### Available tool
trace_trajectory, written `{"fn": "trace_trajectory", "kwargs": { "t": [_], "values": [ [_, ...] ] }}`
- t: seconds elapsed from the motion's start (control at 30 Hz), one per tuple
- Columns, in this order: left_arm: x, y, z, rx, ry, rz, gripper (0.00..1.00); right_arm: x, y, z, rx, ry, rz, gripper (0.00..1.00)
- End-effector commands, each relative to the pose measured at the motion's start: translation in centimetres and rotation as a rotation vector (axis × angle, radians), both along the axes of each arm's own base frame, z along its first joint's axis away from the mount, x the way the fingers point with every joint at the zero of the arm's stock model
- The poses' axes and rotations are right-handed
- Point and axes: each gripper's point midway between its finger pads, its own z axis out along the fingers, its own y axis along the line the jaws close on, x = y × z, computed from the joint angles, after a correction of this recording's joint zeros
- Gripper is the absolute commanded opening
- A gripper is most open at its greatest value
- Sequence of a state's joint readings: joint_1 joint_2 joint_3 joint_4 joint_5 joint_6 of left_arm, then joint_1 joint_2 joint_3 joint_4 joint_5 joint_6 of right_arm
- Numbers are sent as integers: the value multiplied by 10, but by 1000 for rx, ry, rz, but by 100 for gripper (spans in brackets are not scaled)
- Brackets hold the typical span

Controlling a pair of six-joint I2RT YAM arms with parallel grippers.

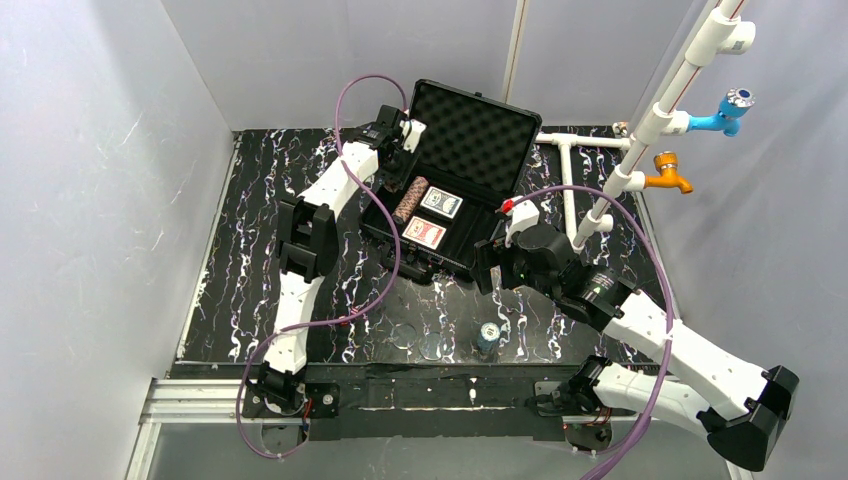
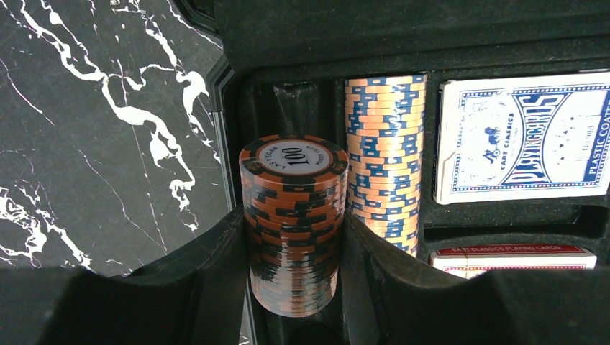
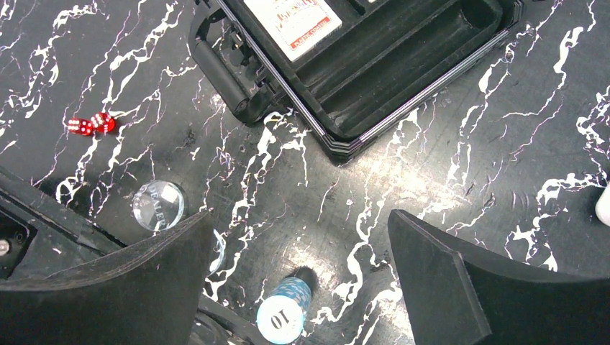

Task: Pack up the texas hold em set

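L claw (image 2: 293, 253) clamps ridged brown chip stack (image 2: 293, 188); R claw (image 3: 298, 241) apart over marbled table (image 3: 467, 154).

White arms (image 1: 345, 178) w/ blk joints (image 1: 305, 235) — purple cables (image 1: 338, 115), blk fingers (image 3: 460, 287).

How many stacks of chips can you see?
3: a brown stack in the left pincer, an orange-and-blue stack in the case, a blue stack on the table. Others may be hidden.

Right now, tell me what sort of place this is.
Probably a robot test cell: plain white walls box in a black marbled table, with a white pipe frame on it.
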State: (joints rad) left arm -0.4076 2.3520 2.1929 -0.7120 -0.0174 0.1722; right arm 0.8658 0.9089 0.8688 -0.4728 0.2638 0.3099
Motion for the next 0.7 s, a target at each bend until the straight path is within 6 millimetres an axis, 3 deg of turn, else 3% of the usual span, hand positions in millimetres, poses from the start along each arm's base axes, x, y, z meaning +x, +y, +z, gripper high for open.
{"fn": "trace_trajectory", "kwargs": {
  "t": [0.0, 0.2, 0.27, 0.4, 0.57, 0.6, 0.67],
  "values": [
    [17, -10, 29, -51, -88, -7, 2, 4, 0, 7, 16, -28, -12, 100],
    [21, -13, 23, -61, -91, -1, 9, 4, 0, 6, 9, -25, -12, 100],
    [23, -13, 23, -65, -96, 1, 16, 4, 0, 5, 7, -23, -11, 100],
    [27, -14, 24, -70, -109, 12, 50, 4, 2, 5, 7, -20, -7, 100],
    [30, -13, 32, -77, -135, 35, 80, 5, 4, 4, 10, -16, -5, 100],
    [30, -13, 35, -79, -141, 39, 95, 5, 4, 4, 10, -16, -5, 100],
    [30, -11, 42, -83, -155, 53, 98, 5, 5, 4, 11, -13, -4, 100]
  ]
}}
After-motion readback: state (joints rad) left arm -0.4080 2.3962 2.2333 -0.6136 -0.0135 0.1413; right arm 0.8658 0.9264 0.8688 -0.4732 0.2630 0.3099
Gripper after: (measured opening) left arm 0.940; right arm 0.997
